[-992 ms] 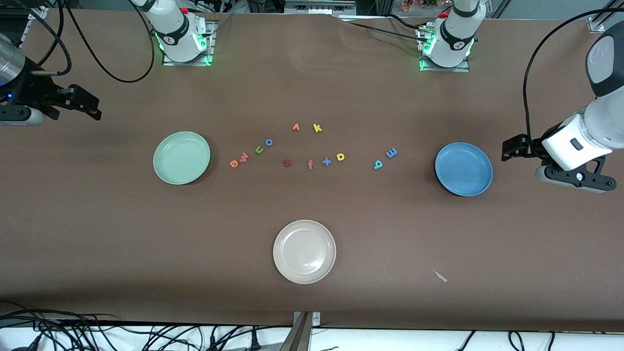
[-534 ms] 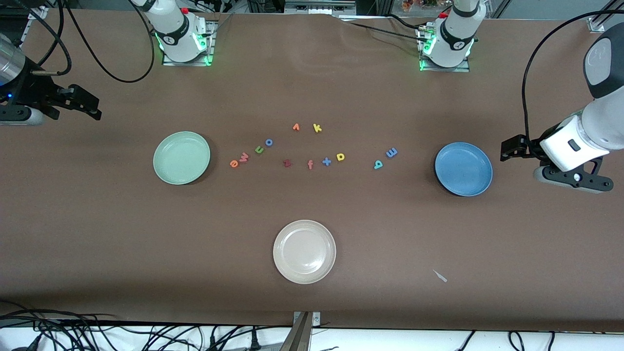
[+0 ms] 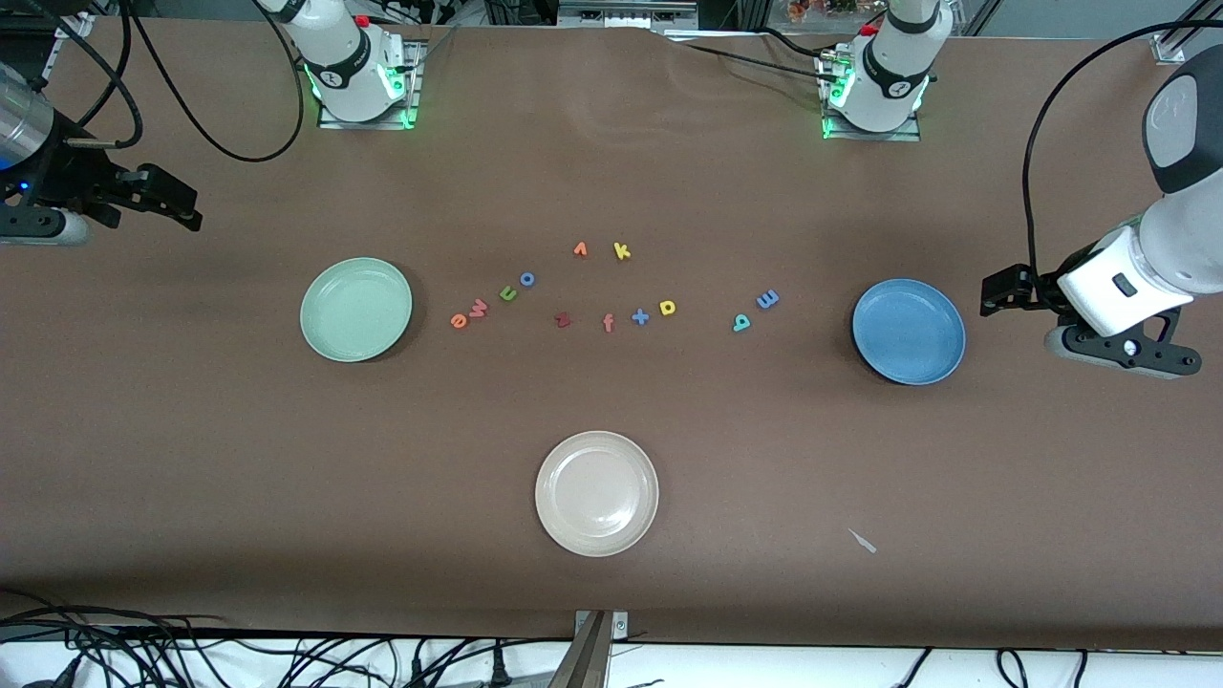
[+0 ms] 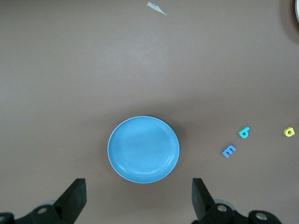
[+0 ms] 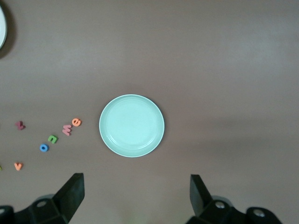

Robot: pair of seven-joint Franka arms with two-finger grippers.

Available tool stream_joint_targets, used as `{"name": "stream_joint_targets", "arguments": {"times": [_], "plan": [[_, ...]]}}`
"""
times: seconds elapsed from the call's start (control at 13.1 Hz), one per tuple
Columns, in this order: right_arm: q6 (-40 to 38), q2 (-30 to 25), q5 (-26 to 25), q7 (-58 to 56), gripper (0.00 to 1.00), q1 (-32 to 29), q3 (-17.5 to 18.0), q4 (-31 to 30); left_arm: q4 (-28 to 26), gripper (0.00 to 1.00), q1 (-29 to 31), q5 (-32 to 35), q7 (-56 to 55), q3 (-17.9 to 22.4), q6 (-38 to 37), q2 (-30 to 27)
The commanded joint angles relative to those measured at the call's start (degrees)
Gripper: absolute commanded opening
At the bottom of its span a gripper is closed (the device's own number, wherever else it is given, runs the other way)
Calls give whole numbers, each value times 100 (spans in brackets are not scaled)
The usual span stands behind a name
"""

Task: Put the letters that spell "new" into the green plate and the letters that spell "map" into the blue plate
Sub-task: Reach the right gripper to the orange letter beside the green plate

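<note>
Our two arms hang high over the ends of the tabletop (image 3: 611, 573) with nothing yet lifted. Over the past second the left tool (image 3: 998, 291) has held still beside the blue plate (image 3: 909, 332) and now sits just off its rim at the left arm's end; its fingers stand spread wide and empty, as the left wrist view shows on either side of the plate. The right tool (image 3: 182, 212) has barely stirred, waiting at the right arm's end, well apart from the green plate (image 3: 355, 309), fingers likewise spread with nothing between them

Both plates lie bare. The letters remain in a loose band between them: the orange e (image 3: 459, 321), red w (image 3: 479, 307) and green n (image 3: 508, 293) nearest the green plate; the blue m (image 3: 767, 299) and teal a (image 3: 741, 322) nearest the blue plate; the yellow p (image 3: 668, 307) farther in, beside the blue plus (image 3: 640, 316). The o (image 3: 526, 279), k (image 3: 622, 251), dark z (image 3: 563, 320) and f (image 3: 608, 323) are strays, and a white plate (image 3: 596, 493) sits nearer the camera

We read the small drift as the right arm's opening approach, most likely toward the letters. All six letters are still to be moved, so the task stands at its start
</note>
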Motion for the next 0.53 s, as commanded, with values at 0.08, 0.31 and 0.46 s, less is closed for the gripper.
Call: {"name": "stream_joint_targets", "arguments": {"times": [0.08,0.31,0.46], "plan": [[-49,-50,-13,1195,100,39,226,-185,-112,99,47,-208,135,-9,65,-84],[-77,46,-93,2207,100,153,420,-685,-112,99,47,-208,135,-9,65,-84],[613,361,-84,2515,100,451,490,-1158,-112,99,39,-208,135,-9,65,-84]]}}
